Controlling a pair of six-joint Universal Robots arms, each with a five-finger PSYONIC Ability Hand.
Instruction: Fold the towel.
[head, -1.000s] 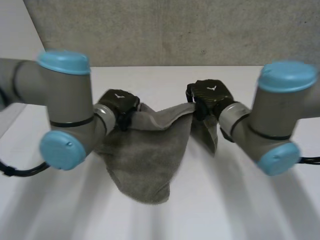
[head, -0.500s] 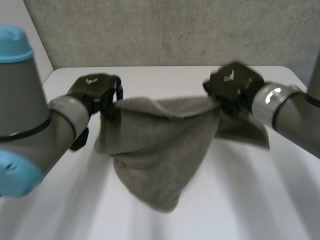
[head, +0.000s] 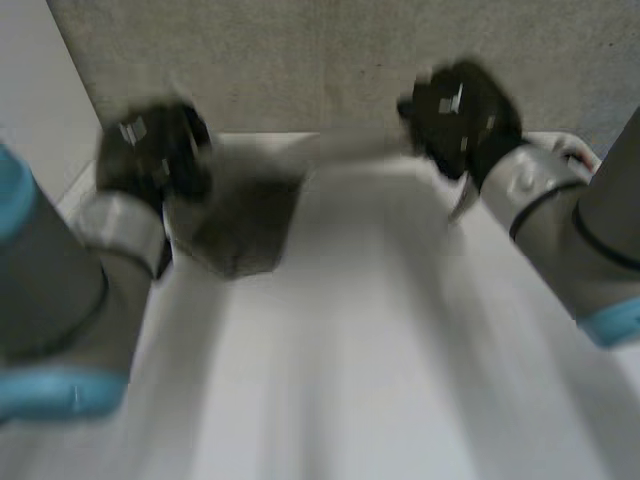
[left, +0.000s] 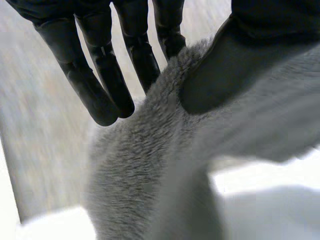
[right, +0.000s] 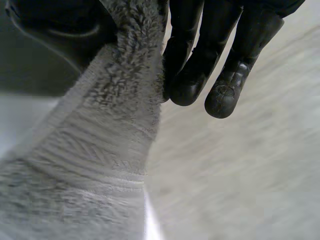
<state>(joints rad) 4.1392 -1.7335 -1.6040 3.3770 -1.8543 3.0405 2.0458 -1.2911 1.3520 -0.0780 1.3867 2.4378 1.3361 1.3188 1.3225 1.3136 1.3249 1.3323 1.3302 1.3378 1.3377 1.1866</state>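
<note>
A grey towel (head: 240, 225) is held up over the far part of the white table (head: 380, 350). It sags in a bunch below my left hand (head: 150, 150), and a thin taut strip of it runs across to my right hand (head: 460, 115). In the left wrist view the towel (left: 150, 165) passes between the thumb and the nearly straight fingers (left: 100, 85) of my left hand (left: 220, 75), pinched at an edge. In the right wrist view the towel (right: 100, 150) comes out between the thumb and fingers (right: 200, 65), which clamp its hemmed edge.
A grey concrete wall (head: 300, 60) rises just behind the table's far edge, close to both hands. A pale wall panel (head: 40, 120) stands at the far left. Both forearms reach out over the table's sides.
Both hands have swung up and away toward the far edge and moved wider apart. The towel has gone from a hanging pouch to a taut strip with a bunch at the left hand.
</note>
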